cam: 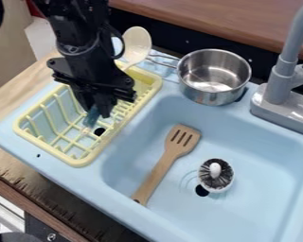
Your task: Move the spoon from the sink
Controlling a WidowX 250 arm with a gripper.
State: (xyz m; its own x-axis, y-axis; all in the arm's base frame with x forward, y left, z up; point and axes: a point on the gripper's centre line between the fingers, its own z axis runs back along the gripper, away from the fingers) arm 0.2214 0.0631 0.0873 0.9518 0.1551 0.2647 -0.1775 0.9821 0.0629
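My gripper (98,112) is over the yellow rack (79,161), cream spoon (137,43) up at one o'clock, outside the basin (258,142), and I honestly can't tell if my jaws have it, so I'd check the grip, then ease it past the rack without snagging.

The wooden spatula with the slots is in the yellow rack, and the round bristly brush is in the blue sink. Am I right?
Not quite: the camera view shows the wooden spatula lying in the blue sink, not the yellow rack. The bristly brush is in the sink.
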